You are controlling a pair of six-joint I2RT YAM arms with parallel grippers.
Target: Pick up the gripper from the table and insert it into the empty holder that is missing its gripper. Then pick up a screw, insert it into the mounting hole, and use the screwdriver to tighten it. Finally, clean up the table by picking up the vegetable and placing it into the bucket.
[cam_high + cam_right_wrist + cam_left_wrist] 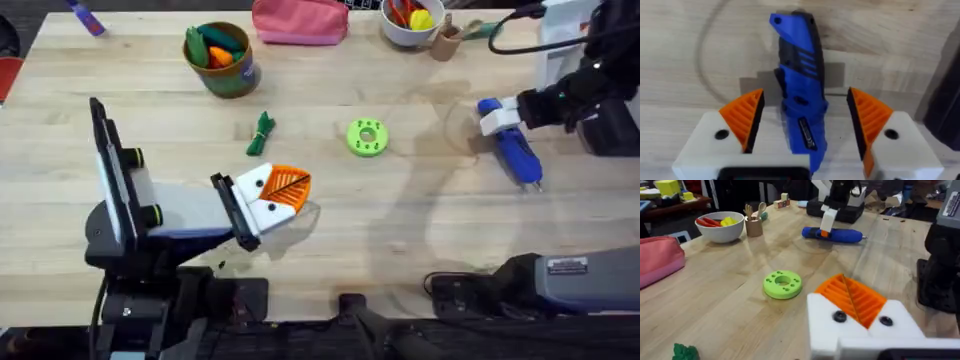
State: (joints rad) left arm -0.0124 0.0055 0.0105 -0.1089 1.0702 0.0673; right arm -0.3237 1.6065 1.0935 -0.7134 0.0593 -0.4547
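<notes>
the right gripper (805, 125) hangs spread over the blue screwdriver (516, 150) lying on the table (420, 230), one orange pad each side, seemingly lined up to grasp it. the left gripper (285, 195) rests low, pads pressed together, pinching nothing; the slim green vegetable (261, 133) lies near the bucket (222, 62).

Even, bright light falls from above on the pale wooden counter (400, 230), leaving soft, faint shadows. In the overhead view a dim grey shadow lies beside the blue pen-shaped plastic screwdriver (516, 152). The right wrist view blurs toward its near edge.
</notes>
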